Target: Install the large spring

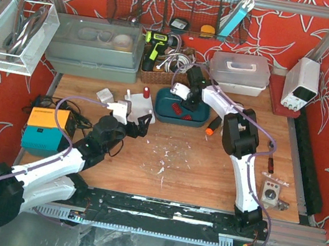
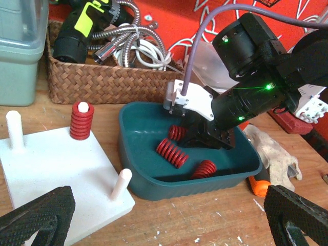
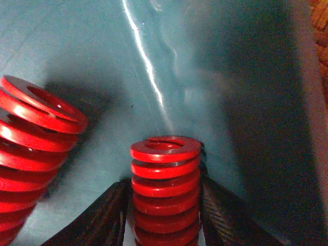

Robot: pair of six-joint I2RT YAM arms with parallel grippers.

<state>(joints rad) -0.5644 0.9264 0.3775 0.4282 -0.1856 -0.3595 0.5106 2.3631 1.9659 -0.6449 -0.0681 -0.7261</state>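
A large red spring [image 3: 165,189] stands between my right gripper's [image 3: 164,190] fingers [image 3: 97,220], which press on both its sides, inside the teal tray [image 3: 154,61]. In the top view the right gripper [image 1: 182,108] reaches down into the tray [image 1: 171,120]. Two more red springs [image 2: 171,152] lie loose in the tray [image 2: 179,187]; one shows at the left of the right wrist view [image 3: 33,154]. The white peg board [image 2: 56,169] carries one red spring [image 2: 82,120] on a peg. My left gripper [image 1: 142,125] hovers open and empty in front of board and tray.
A wicker basket [image 1: 160,75] with a drill and hose stands behind the tray. Plastic boxes [image 1: 95,48] sit at the back. An orange-handled tool [image 1: 213,126] lies right of the tray. An orange and teal box [image 1: 46,130] sits left, a metal part [image 1: 270,194] right.
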